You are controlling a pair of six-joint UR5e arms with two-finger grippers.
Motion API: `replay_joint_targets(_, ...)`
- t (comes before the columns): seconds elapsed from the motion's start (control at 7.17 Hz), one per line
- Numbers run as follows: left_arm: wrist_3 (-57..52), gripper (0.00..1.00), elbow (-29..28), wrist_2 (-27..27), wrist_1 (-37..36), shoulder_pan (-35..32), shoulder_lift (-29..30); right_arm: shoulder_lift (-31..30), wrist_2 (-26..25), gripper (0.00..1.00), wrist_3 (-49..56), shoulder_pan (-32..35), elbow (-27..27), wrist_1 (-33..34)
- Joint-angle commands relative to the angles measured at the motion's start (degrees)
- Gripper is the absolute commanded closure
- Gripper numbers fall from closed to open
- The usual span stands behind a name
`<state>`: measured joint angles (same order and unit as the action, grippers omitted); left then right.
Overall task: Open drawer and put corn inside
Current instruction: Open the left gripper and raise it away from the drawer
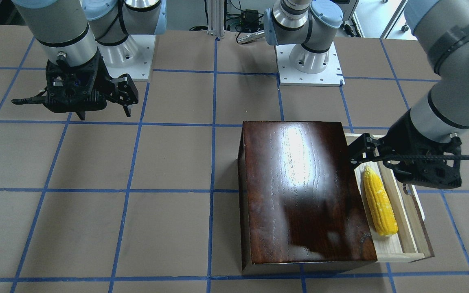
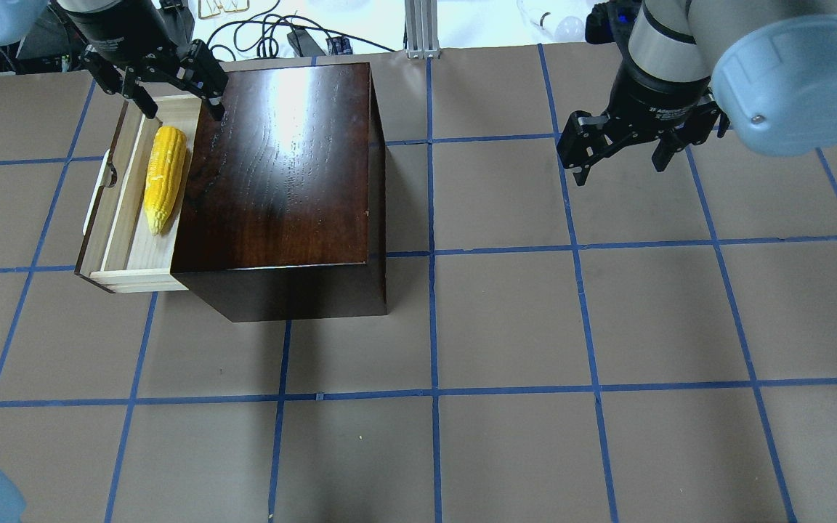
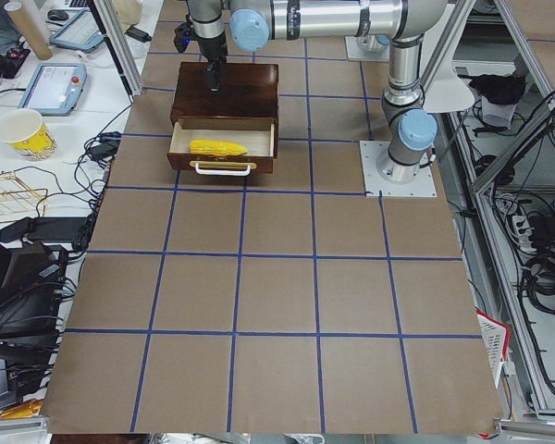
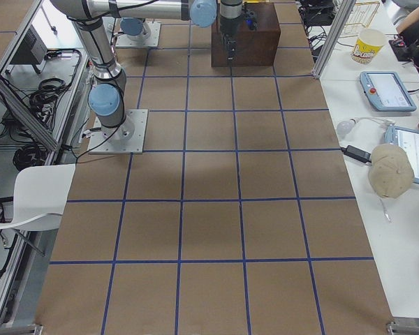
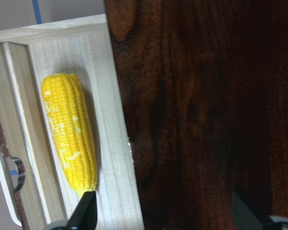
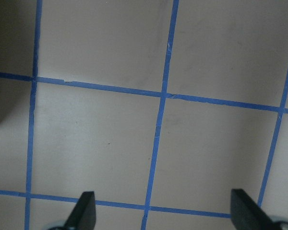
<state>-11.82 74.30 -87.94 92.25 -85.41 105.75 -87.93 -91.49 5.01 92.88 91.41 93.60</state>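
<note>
The dark glossy wooden box (image 2: 288, 167) stands on the left half of the table. Its drawer (image 2: 124, 181) is pulled out to the left, with the white handle (image 2: 99, 190) on its front. The yellow corn (image 2: 163, 178) lies lengthwise inside the drawer; it also shows in the front view (image 1: 380, 205) and the left wrist view (image 5: 69, 132). My left gripper (image 2: 182, 110) is open and empty, hovering high over the box's edge, beside the corn. My right gripper (image 2: 622, 168) is open and empty above bare table, far to the right.
The tabletop is brown with a blue tape grid. The two arm bases (image 1: 310, 61) (image 1: 124, 53) are bolted at the robot's side of the table. Cables and tablets lie beyond the far edge, off the table.
</note>
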Motion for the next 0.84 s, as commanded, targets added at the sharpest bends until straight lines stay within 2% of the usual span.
replay_joint_targets(0.0, 4.0, 0.00, 2.5, 0.3, 0.1, -4.7, -1.9, 0.0, 0.0, 0.00, 0.0, -0.2, 0.0, 0.0)
replay_joint_targets(0.28, 8.3, 0.00, 4.3, -0.5, 0.4, -5.4, -3.3, 0.0, 0.0, 0.00, 0.0, -0.2, 0.0, 0.0)
replay_joint_targets(0.7, 8.9, 0.00, 7.5, -0.5, 0.0, -5.4, -5.5, 0.0, 0.0, 0.00, 0.0, 0.0, 0.0, 0.0)
